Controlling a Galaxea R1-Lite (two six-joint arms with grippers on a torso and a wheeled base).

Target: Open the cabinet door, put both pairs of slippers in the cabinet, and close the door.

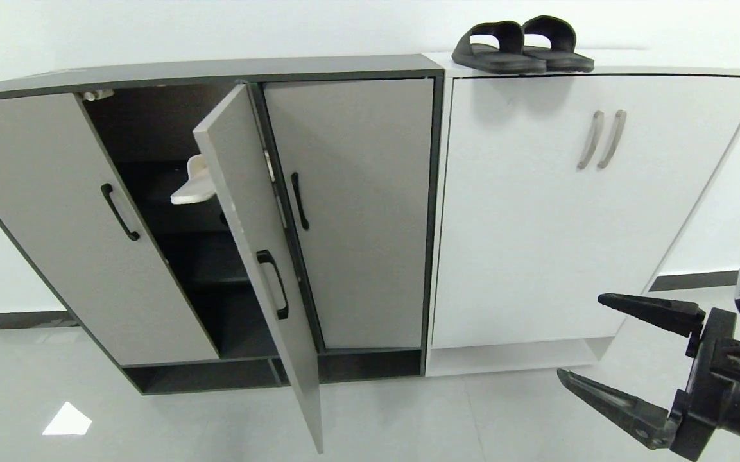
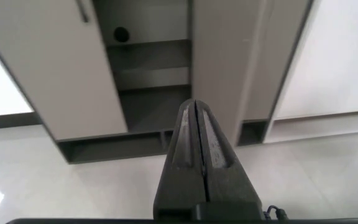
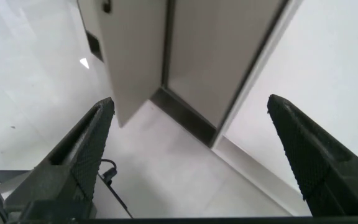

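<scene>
A low grey cabinet (image 1: 215, 66) with a dark frame is seen against a pale wall, with a white cabinet (image 1: 536, 224) touching it on the robot's right. The grey cabinet has three doors. Its middle door (image 1: 248, 224) is swung open towards the camera, and a black handle (image 1: 273, 284) is fixed near its free edge. Dark shelves (image 2: 151, 93) are shown inside the opened compartment. A white slipper (image 1: 193, 183) is seen on an upper shelf, jutting past the shelf's front edge and partly hidden by the open door.

A pair of black slippers (image 1: 522, 46) is set side by side, touching, on top of the white cabinet, near its left end.

The right tool (image 1: 580, 337) is held low at the right, above the pale floor (image 1: 472, 423) and in front of the white cabinet's lower part. Its fingers are spread wide and nothing is gripped. It lies well below the black slippers and well apart from the open door. In the right wrist view, the door's lower corner is framed between the right tool's (image 3: 190, 102) fingers, farther off.

The left tool (image 2: 195, 106) is seen with its fingers pressed together, empty, pointed at the bottom of the open compartment and well apart from the white slipper.
</scene>
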